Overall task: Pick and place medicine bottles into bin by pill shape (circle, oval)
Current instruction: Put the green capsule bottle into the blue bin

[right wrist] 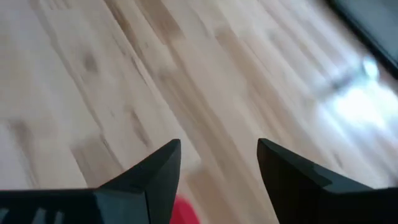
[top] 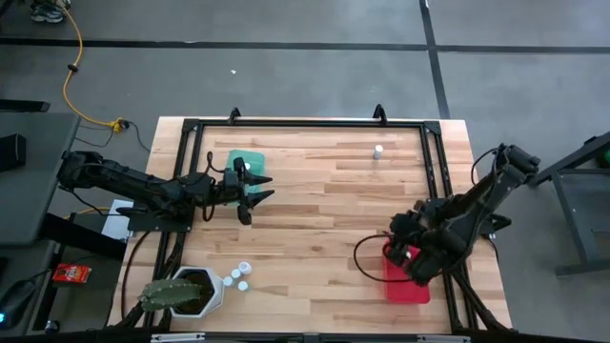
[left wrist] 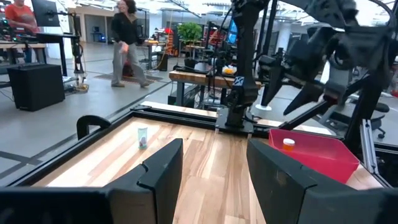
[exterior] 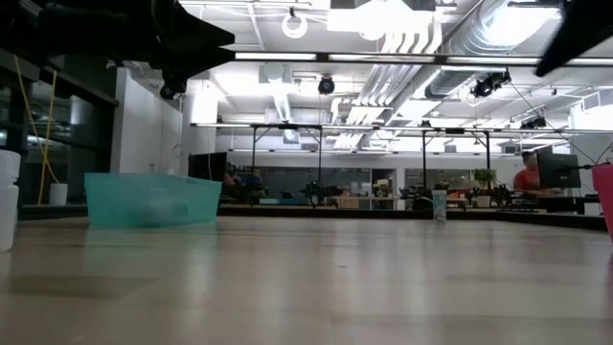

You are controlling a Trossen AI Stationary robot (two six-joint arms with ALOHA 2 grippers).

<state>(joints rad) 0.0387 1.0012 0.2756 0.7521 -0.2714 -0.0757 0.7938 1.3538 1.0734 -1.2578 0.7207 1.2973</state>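
left gripper (top: 255,195) open, empty by teal bin (top: 250,162); right gripper (top: 408,255) open over red bin (top: 408,286), which it half hides; bin contents mostly unclear

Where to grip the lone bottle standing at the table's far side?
Grip the lone medicine bottle across its body just under the white cap, coming straight down. It stands upright with bare wood all round, so both fingers have room. The right gripper, open over the red bin, looks nearer.
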